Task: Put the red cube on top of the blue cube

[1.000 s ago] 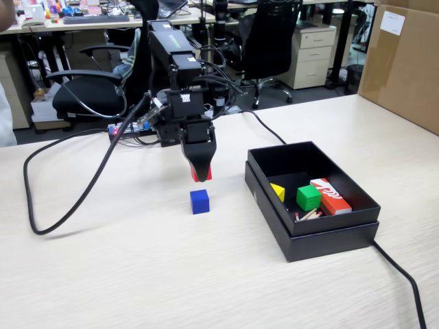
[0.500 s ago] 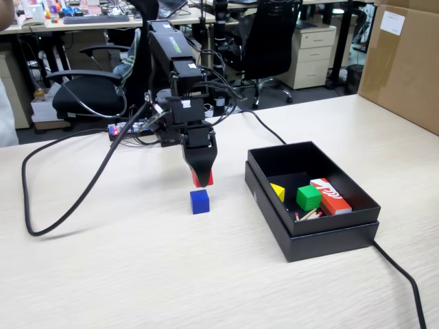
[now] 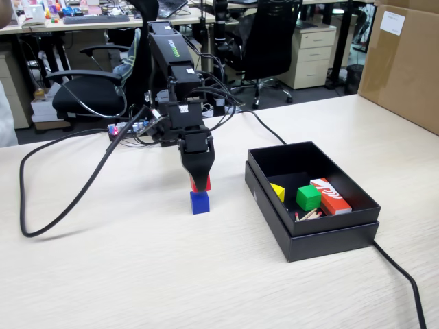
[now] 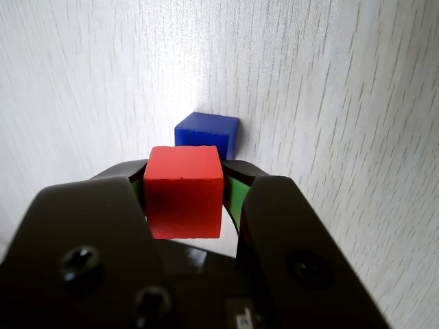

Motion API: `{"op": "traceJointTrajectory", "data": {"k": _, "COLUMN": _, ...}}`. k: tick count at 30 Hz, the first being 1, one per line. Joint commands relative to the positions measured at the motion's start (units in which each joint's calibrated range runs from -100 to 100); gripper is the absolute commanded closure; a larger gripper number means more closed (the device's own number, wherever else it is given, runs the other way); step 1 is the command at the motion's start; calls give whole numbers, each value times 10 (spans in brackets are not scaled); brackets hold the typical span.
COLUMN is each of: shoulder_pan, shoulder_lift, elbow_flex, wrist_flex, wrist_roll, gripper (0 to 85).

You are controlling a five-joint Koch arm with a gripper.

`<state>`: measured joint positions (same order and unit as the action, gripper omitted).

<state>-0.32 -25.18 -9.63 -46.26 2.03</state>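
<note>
The red cube (image 4: 183,190) is clamped between the black jaws of my gripper (image 4: 184,179), which is shut on it. In the fixed view the gripper (image 3: 199,184) points straight down and the red cube (image 3: 206,183) hangs just above the blue cube (image 3: 199,202), nearly touching its top face. The blue cube (image 4: 205,133) stands on the pale wooden table, partly hidden behind the red one in the wrist view.
A black open box (image 3: 312,221) stands to the right of the cubes, holding a green cube (image 3: 308,197), a yellow piece (image 3: 278,192) and a red-orange box (image 3: 330,195). A black cable (image 3: 62,199) loops on the table at left. A cardboard box (image 3: 405,62) stands at the far right.
The gripper has carried the red cube down and slightly forward, from behind and above the blue cube to directly over it. The blue cube has not moved.
</note>
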Motion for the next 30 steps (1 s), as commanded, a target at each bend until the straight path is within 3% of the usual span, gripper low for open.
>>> {"op": "traceJointTrajectory", "data": {"k": 1, "shoulder_pan": -1, "shoulder_lift": -2, "elbow_flex": 21, "wrist_flex": 20, "wrist_roll": 0, "gripper": 846}}
{"op": "traceJointTrajectory", "data": {"k": 19, "shoulder_pan": -3, "shoulder_lift": 2, "elbow_flex": 9, "wrist_flex": 20, "wrist_roll": 0, "gripper": 841}}
{"op": "traceJointTrajectory", "data": {"k": 22, "shoulder_pan": 0, "shoulder_lift": 2, "elbow_flex": -4, "wrist_flex": 20, "wrist_roll": 1, "gripper": 628}}
{"op": "traceJointTrajectory", "data": {"k": 26, "shoulder_pan": 0, "shoulder_lift": 2, "elbow_flex": -7, "wrist_flex": 20, "wrist_roll": 2, "gripper": 597}}
{"op": "traceJointTrajectory", "data": {"k": 30, "shoulder_pan": 0, "shoulder_lift": 2, "elbow_flex": -7, "wrist_flex": 20, "wrist_roll": 2, "gripper": 507}}
